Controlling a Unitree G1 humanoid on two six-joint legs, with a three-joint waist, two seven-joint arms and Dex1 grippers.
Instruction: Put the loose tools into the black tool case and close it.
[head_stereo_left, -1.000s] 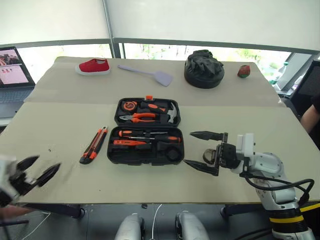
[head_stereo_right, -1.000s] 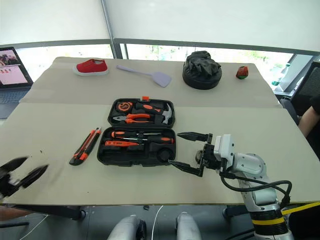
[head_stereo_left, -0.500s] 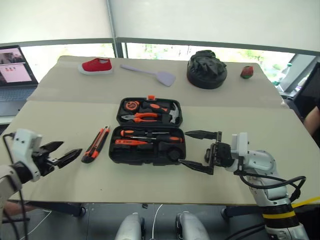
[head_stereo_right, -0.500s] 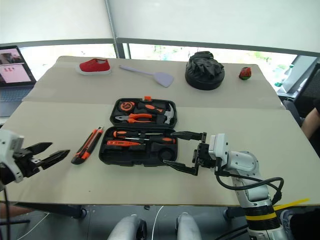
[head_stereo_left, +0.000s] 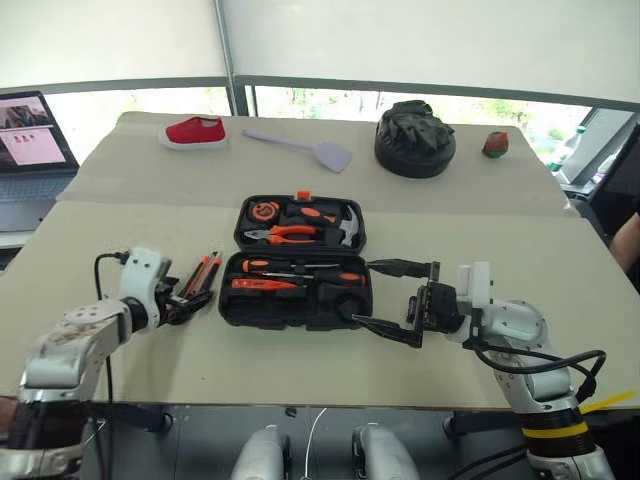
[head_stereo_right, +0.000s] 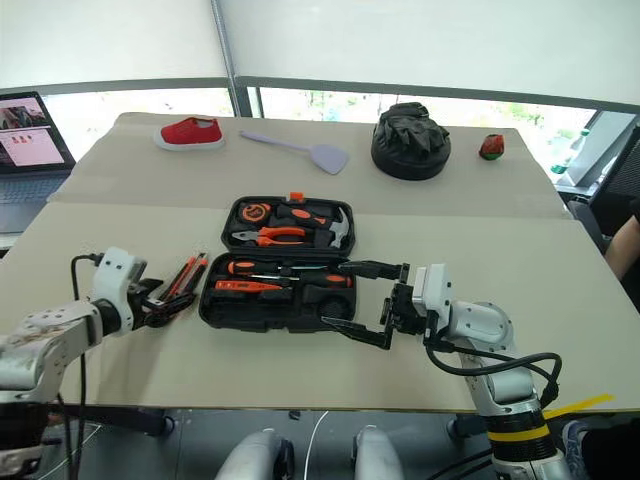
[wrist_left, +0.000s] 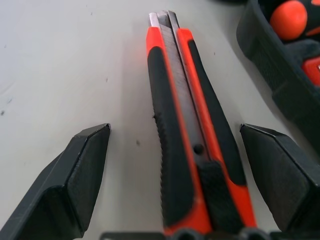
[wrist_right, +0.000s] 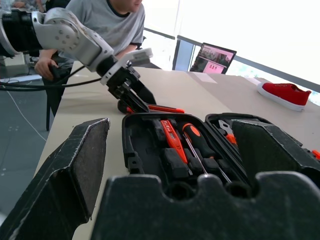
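The black tool case (head_stereo_left: 295, 318) lies open mid-table, with orange-handled screwdrivers, pliers and a hammer in its slots. One loose tool, an orange and black utility knife (head_stereo_left: 203, 272), rests on the table just left of the case. My left gripper (head_stereo_left: 196, 298) is open and low over the knife's near end. In the left wrist view the knife (wrist_left: 192, 145) runs between the two fingers (wrist_left: 75, 175), with a gap on each side. My right gripper (head_stereo_left: 363, 292) stands open at the case's right side, pointing across it toward the left gripper (wrist_right: 132, 92).
Along the far edge of the table lie a red shoe (head_stereo_left: 193, 132), a lilac spatula (head_stereo_left: 300, 148), a black fabric lump (head_stereo_left: 414, 138) and a small red object (head_stereo_left: 494, 144). A laptop (head_stereo_left: 28, 130) is at far left. A person (wrist_right: 110, 20) sits beyond the table's left side.
My left arm has swung in from the table's near left edge toward the case and now straddles the knife. The right gripper has stayed beside the case.
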